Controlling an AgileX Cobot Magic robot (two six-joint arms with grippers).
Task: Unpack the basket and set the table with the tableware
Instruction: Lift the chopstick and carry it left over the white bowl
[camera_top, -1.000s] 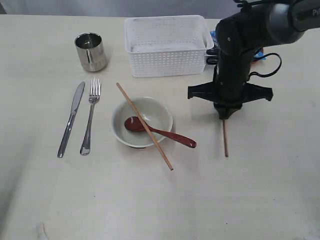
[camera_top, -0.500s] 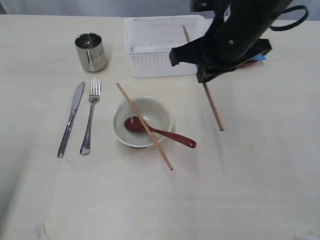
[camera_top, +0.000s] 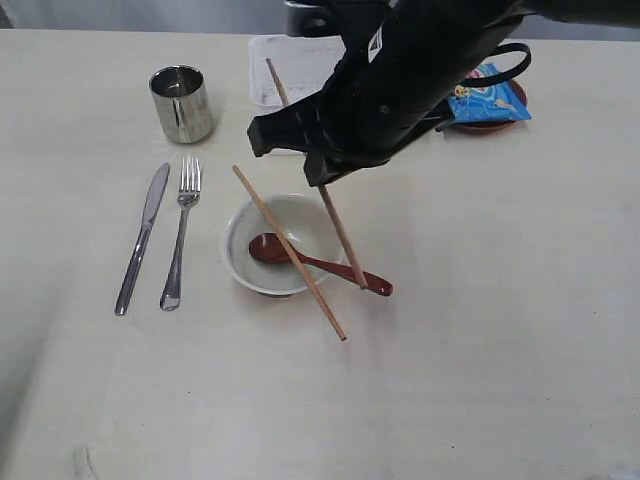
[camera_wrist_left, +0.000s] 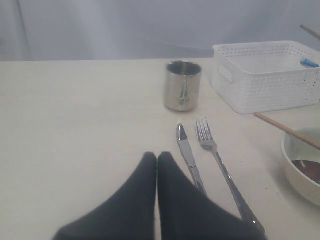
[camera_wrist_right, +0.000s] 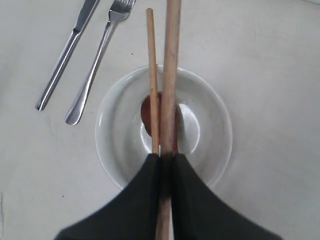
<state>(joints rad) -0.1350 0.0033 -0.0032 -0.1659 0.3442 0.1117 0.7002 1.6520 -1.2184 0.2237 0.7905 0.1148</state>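
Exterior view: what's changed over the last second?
The right pincer, shut on the held chopstick throughout, carried it leftward from right of the spoon to over the bowl. Nothing was let go. The cup, knife, fork, bowl, spoon and other chopstick stayed put.

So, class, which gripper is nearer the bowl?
Right. The right gripper is over the bowl, holding a chopstick; the left gripper is farther off, beyond the knife and fork.
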